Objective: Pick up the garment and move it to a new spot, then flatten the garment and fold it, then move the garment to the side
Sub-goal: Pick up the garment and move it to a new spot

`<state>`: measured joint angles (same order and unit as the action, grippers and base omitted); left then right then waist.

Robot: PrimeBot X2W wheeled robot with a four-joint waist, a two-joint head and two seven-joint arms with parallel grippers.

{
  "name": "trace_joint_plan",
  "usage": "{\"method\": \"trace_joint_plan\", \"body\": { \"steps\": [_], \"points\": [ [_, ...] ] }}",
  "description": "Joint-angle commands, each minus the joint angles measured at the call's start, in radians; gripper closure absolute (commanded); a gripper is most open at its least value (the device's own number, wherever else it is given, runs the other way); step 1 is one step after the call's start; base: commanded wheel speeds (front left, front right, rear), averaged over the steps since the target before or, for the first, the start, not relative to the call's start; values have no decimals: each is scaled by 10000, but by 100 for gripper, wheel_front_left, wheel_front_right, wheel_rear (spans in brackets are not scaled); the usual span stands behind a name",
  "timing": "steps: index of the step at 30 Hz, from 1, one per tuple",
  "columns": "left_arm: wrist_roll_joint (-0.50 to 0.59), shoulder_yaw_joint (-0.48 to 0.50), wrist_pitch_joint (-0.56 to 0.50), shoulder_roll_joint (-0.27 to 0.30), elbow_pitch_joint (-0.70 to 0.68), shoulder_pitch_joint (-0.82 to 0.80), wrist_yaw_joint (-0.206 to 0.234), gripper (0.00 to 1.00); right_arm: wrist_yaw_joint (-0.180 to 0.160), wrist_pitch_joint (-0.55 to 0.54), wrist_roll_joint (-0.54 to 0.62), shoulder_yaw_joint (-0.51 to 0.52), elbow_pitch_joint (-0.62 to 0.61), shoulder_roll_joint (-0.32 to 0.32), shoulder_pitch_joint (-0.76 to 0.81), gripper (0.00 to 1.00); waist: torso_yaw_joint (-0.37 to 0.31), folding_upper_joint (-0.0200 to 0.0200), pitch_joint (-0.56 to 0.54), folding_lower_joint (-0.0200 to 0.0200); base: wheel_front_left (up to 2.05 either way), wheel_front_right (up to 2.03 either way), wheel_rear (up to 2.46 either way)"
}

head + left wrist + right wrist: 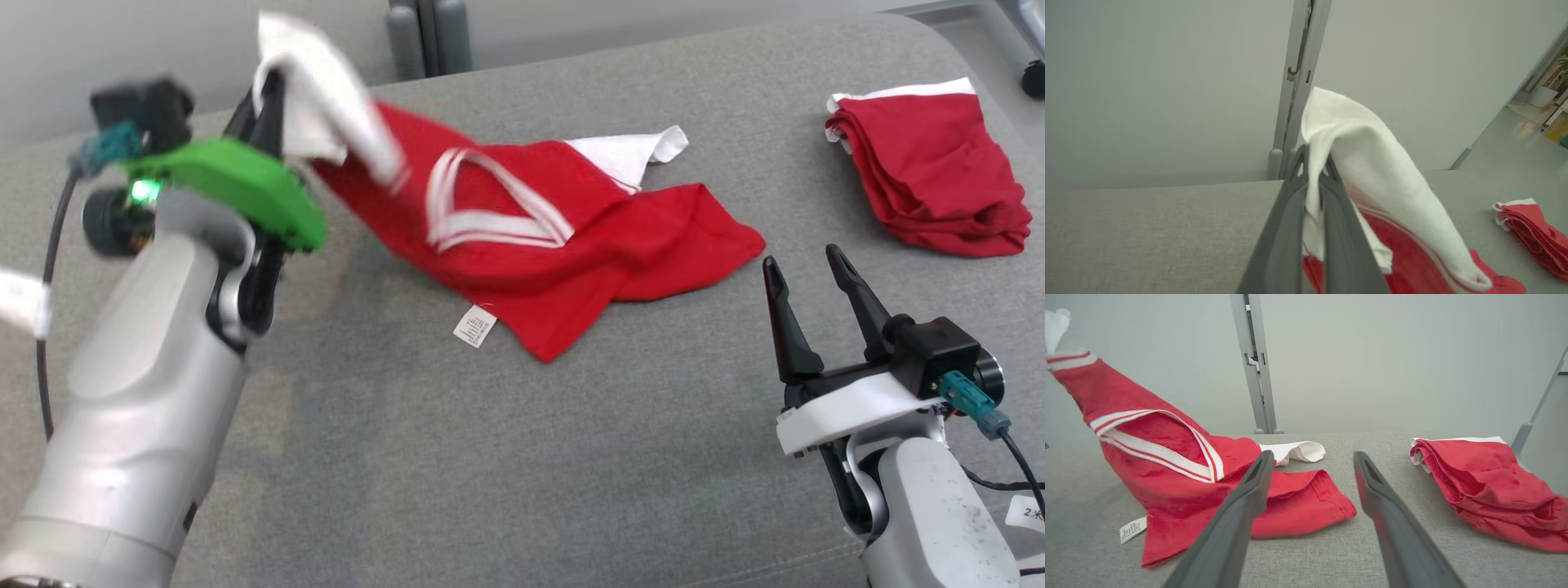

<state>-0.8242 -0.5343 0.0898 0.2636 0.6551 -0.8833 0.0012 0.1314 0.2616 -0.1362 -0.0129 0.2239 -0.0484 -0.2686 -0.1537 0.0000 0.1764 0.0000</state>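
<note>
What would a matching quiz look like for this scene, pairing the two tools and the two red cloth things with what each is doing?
1 left tool
2 right tool
3 garment
4 folded pile

A open, empty
B lying at the far right
C shut on white cloth
D one end lifted, rest lying down

Pairs: 1-C, 2-A, 3-D, 4-B.

Red garment (571, 253) with white sleeves and white-striped V-neck — one white sleeve (1372, 163) raised, pinched in the left claw (1314, 157); the rest trails crumpled onto the grey tabletop (408, 457), label (475, 326) showing.
</note>
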Motion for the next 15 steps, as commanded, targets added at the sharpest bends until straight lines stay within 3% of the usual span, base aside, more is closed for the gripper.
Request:
{"method": "trace_joint_plan", "body": {
  "steps": [1,8,14,15],
  "points": [
    [-101,151,268,136,254,272,71,100,-15,49,-35,-1,0,-39,-49,0,48,0,187,0,0,0,0],
    [-339,596,1228,376,1548,1316,56,100,-15,47,27,14,13,-39,-126,0,142,0,521,0,0,0,0],
    [-560,1003,1660,203,2151,1881,-144,100,-15,49,104,13,89,-41,-215,0,277,0,702,0,0,0,0],
    [-525,1073,1694,189,2201,1946,-161,85,-15,49,135,12,102,-39,-221,0,307,0,717,0,0,0,0]
  ]
}}
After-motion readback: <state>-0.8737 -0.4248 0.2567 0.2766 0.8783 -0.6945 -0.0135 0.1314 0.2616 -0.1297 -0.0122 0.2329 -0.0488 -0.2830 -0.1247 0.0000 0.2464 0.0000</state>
